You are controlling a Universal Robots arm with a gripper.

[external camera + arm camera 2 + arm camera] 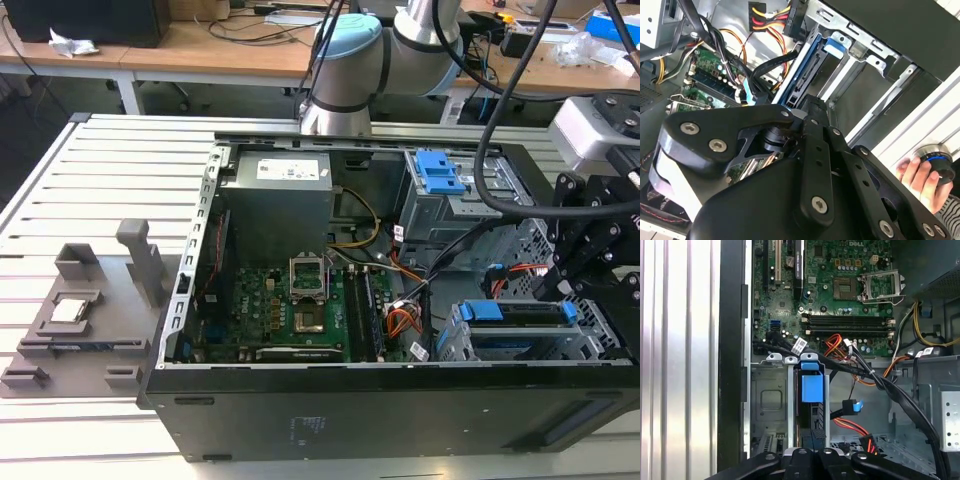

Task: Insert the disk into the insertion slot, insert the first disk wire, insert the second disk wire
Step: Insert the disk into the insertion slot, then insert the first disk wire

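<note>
Now on disk [811,390] frame: bright blue plastic, smooth, slight sheen. Over to insertion slot [788,405]: bare silver sheet metal, satin. And gripper [810,456]: matt black links, shiny screw heads. Then worktop [90,170]: ribbed pale metal, glossy. Finally computer case [350,420]: matt black.

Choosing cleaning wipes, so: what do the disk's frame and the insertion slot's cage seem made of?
The disk: its frame looks like bright blue plastic, smooth and slightly glossy, with moulded tabs. The insertion slot: its cage looks like bare silver sheet metal, judging by folded edges and stamped cutouts. It is likely steel, but the look leaves that open.
</note>
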